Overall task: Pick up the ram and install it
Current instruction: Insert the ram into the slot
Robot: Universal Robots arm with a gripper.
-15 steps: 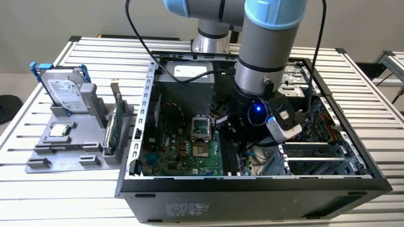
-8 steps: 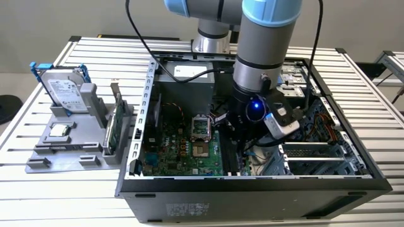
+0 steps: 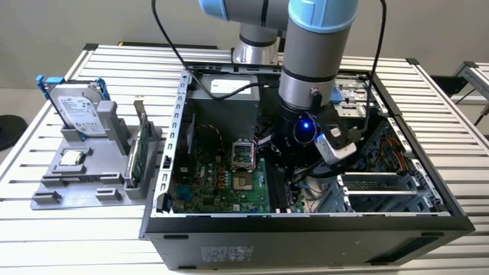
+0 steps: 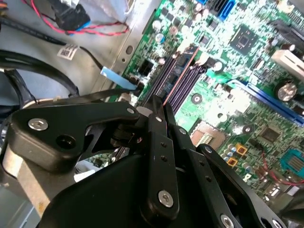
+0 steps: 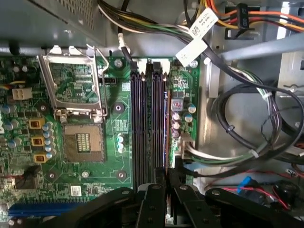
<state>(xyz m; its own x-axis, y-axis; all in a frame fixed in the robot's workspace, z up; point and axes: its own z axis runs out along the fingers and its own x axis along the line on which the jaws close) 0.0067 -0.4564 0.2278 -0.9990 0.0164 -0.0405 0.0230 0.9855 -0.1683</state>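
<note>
The ram (image 4: 179, 71) is seen standing on edge in the outermost of the slots (image 5: 142, 118), on the side away from the socket (image 5: 83, 142); in the first wrist view it is seen edge-on as a thin dark line (image 5: 167, 123) with a reddish rim. Its long axis is laid along the slots, running straight away from the hand (image 5: 166, 178). The hand (image 4: 161, 102) is set directly over the near end of the ram, and its fingers (image 4: 156, 142) are drawn narrow, apparently pinched on the ram's upper edge. Whether the ram is fully seated cannot be told. In the exterior view the hand (image 3: 287, 172) is lowered inside the open case (image 3: 306, 220), which is laid on the table (image 3: 428, 86).

A pale label is carried on the ram, and a white tag (image 5: 192, 47) on a cable; their print cannot be made out.
</note>
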